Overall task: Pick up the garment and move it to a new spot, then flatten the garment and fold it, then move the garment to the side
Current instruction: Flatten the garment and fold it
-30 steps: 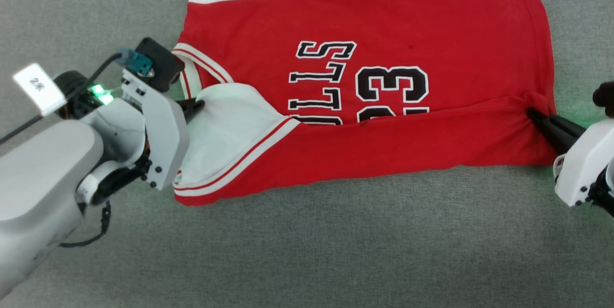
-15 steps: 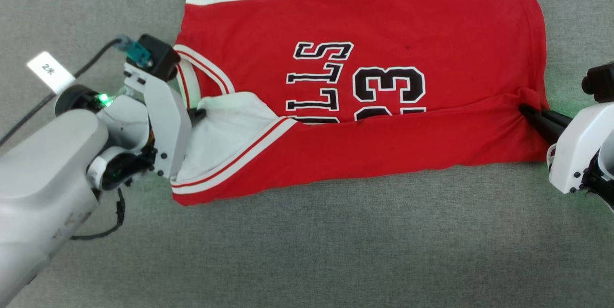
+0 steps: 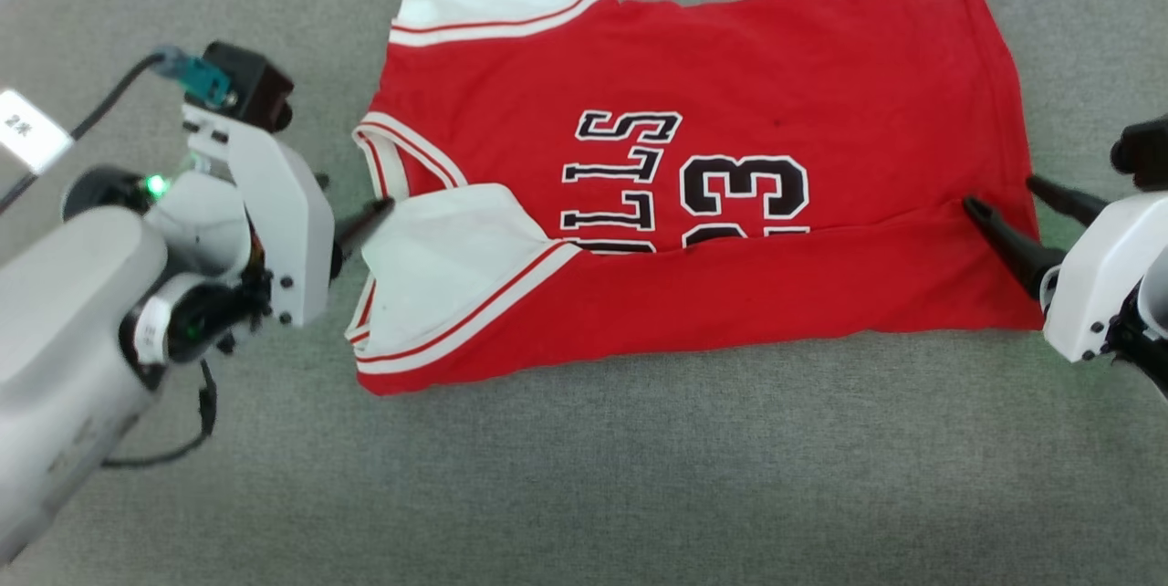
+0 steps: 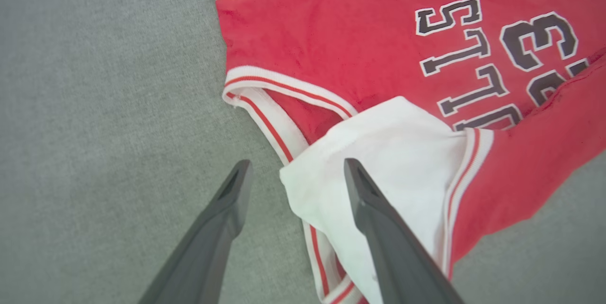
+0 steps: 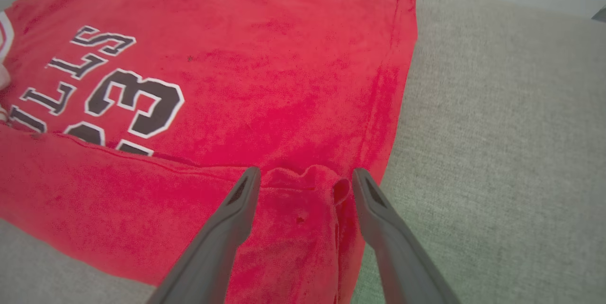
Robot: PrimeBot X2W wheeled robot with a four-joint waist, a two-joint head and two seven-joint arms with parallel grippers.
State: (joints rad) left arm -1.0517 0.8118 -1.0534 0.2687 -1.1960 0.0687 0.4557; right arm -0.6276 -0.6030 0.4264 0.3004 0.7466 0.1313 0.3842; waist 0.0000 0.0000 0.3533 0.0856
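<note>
Red knit garment [image 3: 730, 75], part-folded on grey fabric [image 3: 639, 476]; tapered fingers [image 4: 378, 237] of left gripper [image 4: 297, 164] and right gripper [image 5: 307, 171] spread.

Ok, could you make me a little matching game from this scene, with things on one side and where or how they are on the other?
1. left pincer
2. right pincer
3. number 23
4. near white sleeve

A. partly hidden under a folded red edge
B. open, at the hem end of the garment
C. folded onto the red front
D. open, at the collar end

Pairs: 1-D, 2-B, 3-A, 4-C.
</note>
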